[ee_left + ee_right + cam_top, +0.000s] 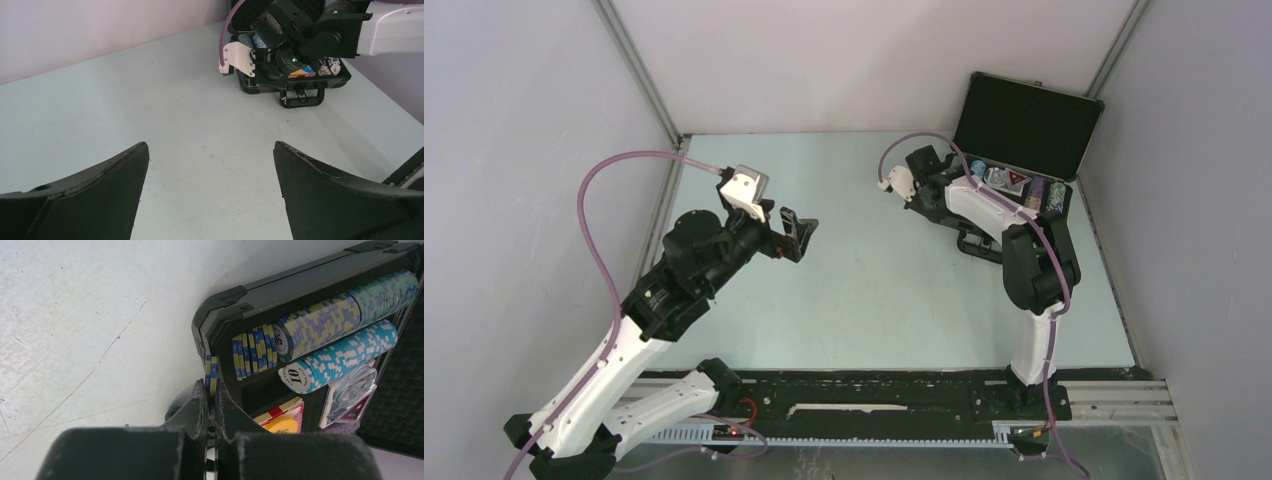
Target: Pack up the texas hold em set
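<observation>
Tabletop, pale blue-green, lies under both sets of fingers. The black silver-trimmed briefcase stands open on it, lid upright. It is just to the right of the right fingers and far off, ahead and to the right, from the left fingers.

The right arm reaches across the case's near edge. The left arm is raised over the bare table, well apart from the case.

The left gripper has its fingers spread wide with nothing between them, only table surface below.

The right gripper is clamped narrowly, and its fingertips pinch a pair of yellow-and-blue striped chips standing on edge. This pair sits just beside the corner wall of the case. Whether it touches the wall cannot be made out.

Beyond the right fingertips, inside the case, a long row of yellow-and-blue chips runs away from them and continues into a row of green-and-blue chips. A short group of yellow-and-blue chips stands between that row and the fingers. A row of light blue-and-white chips, its end chip marked 10, lies alongside, to the right.

Nearer the fingertips and to their right are a red-and-white card deck and a yellow disc touching it. A clear-cased patterned item lies further right; what it is cannot be told.
</observation>
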Motion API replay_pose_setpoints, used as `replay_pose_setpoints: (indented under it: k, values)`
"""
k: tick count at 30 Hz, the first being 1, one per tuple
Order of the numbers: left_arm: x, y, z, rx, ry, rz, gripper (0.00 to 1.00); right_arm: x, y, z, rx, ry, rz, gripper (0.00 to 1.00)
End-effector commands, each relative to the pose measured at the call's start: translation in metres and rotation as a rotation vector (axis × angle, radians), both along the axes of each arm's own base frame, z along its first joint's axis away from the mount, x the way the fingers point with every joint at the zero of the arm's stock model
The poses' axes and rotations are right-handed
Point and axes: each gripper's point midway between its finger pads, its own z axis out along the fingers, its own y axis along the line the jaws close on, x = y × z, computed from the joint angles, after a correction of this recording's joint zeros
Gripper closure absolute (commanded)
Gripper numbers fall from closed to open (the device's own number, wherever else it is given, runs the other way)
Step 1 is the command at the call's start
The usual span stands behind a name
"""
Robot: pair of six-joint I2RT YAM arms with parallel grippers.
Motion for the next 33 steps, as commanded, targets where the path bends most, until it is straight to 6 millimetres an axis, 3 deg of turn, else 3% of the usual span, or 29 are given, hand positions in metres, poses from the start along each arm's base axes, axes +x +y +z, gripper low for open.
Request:
replay_pose_setpoints:
  k: [1,14,33]
  values:
    - [0.000,0.003,0.008,-0.018,-0.015,0.012,0.00,0.016,0.005,0.027,0.029,-0.089,-0.006,1.00]
    - [-0.001,0.002,0.008,-0.019,-0.013,0.002,0.00,0.015,0.010,0.049,0.104,-0.161,-0.005,1.00]
    - [0.000,0.001,0.006,-0.012,-0.011,-0.002,0.00,0.021,-0.001,0.020,0.050,-0.086,-0.021,1.00]
